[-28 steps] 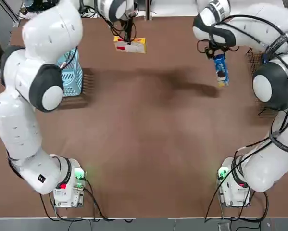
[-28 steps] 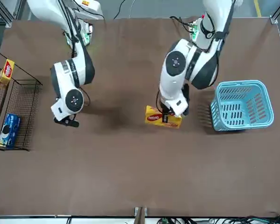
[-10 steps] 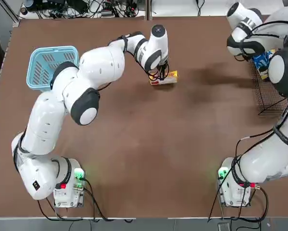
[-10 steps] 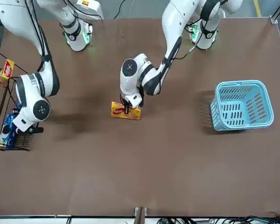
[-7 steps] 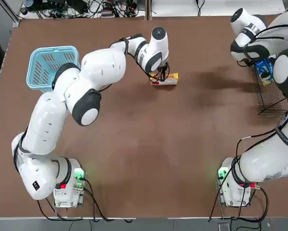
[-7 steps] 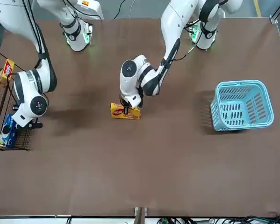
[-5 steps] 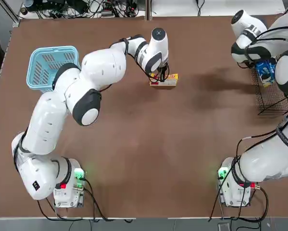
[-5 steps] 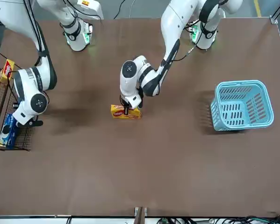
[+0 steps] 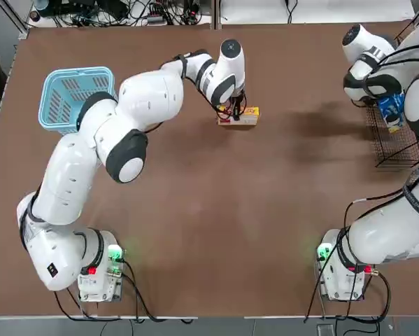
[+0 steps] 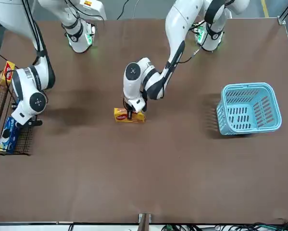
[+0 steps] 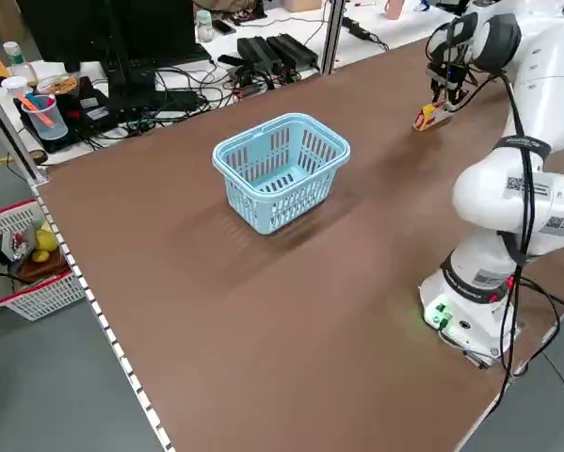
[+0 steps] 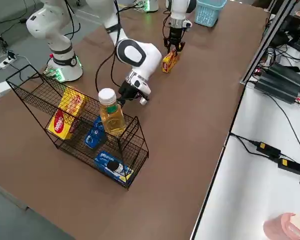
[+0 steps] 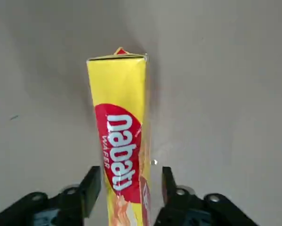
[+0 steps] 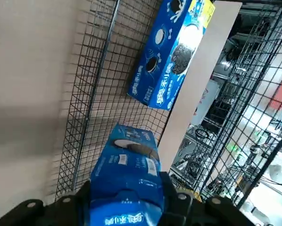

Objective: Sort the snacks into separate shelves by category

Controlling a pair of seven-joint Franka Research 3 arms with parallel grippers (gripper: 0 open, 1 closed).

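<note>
A long yellow-orange box with a red logo lies on the brown table at the far middle. My left gripper hangs over it, open, one finger on each side with small gaps. At the table's right edge stands the black wire rack. There my right gripper is shut on a blue packet and holds it over the rack's mesh floor. Another blue packet lies farther in on the rack. A yellow box rests on the same level.
A light blue slotted basket stands at the far left of the table. A bottle of yellow liquid stands in the rack next to the blue packets. Cables and power bricks lie beyond the table's far edge.
My left gripper has opened off the yellow box, which stays on the table. My right gripper has carried the blue packet farther over the rack.
</note>
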